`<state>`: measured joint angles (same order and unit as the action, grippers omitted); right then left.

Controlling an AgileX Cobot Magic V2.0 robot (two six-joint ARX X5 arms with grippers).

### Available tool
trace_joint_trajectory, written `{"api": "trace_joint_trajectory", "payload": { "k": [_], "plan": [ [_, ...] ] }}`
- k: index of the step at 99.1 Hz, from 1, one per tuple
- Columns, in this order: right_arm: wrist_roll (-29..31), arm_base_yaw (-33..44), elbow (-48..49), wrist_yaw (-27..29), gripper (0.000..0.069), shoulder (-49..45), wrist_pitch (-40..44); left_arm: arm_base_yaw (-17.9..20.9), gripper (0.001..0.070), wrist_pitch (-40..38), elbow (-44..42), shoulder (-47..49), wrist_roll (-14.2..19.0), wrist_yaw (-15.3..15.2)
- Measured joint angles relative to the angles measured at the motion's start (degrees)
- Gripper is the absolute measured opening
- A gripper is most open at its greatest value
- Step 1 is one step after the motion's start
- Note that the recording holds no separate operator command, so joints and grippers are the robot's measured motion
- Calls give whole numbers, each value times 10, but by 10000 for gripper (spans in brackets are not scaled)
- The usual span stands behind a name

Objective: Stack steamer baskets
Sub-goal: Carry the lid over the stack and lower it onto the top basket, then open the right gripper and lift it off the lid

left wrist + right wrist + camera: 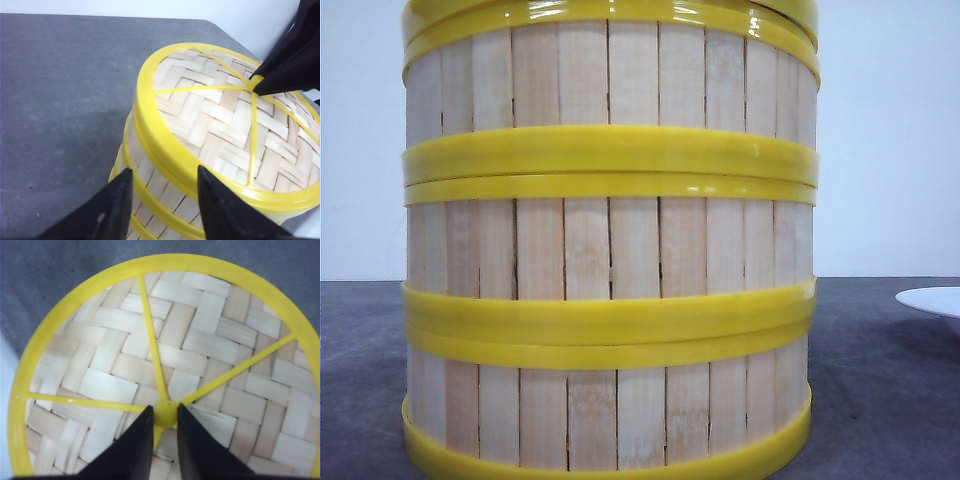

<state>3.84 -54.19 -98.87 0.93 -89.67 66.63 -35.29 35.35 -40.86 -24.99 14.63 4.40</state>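
Three round pale-slat bamboo steamer baskets (pixel 610 250) with glossy yellow rims stacked on grey table (pixel 880 400); woven yellow-rimmed lid (pixel 165 365) on top. Right gripper (pixel 164 427) pinching lid's centre knob (pixel 165 413). Left gripper (pixel 165 192) spread, straddling rim. Likely final step: release knob, lift clear.

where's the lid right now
The lid sits on top of the stacked steamer baskets, with the right gripper closed around its centre knob.

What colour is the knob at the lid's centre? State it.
Glossy yellow, like the spokes; the knob on the lid shows best in the right wrist view.
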Motion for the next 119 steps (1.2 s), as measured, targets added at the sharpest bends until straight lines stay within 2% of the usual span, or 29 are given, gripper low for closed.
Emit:
{"api": "trace_joint_trajectory", "payload": {
  "k": [30,36,47,56,66,80,99,119],
  "plan": [
    [0,2,0,2,67,-7,1,0,235,1,0,0,0,0],
    [0,2,0,4,125,-7,0,0,235,1,0,0,0,0],
    [0,2,0,4,298,-7,0,0,235,2,0,0,0,0],
    [0,3,0,6,353,-7,0,0,235,2,0,0,0,0],
    [-2,3,0,16,368,-6,-5,0,235,2,0,0,0,0],
    [-4,2,-2,64,371,18,-13,0,235,2,0,0,0,0],
    [-3,-2,-9,127,371,114,-44,0,235,3,0,0,0,0],
    [1,-28,-12,218,371,208,-44,0,235,4,0,0,0,0]
  ]
}}
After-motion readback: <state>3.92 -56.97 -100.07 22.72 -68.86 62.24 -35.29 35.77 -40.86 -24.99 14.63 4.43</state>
